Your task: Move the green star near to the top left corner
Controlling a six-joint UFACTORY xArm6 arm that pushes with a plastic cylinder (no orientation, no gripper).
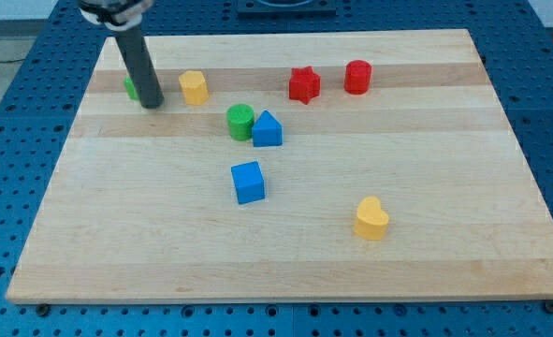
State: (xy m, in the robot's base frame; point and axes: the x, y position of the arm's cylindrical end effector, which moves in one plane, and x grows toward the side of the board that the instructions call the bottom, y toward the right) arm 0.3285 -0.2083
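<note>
The green star lies near the view's top left part of the wooden board, mostly hidden behind my rod; only a green sliver shows at the rod's left. My tip rests on the board just right of and below the star, touching or almost touching it. A yellow hexagon block stands a short way to the right of my tip.
A green cylinder and a blue triangular block sit side by side near the middle. A blue cube lies below them. A red star and a red cylinder are at the top. A yellow heart lies lower right.
</note>
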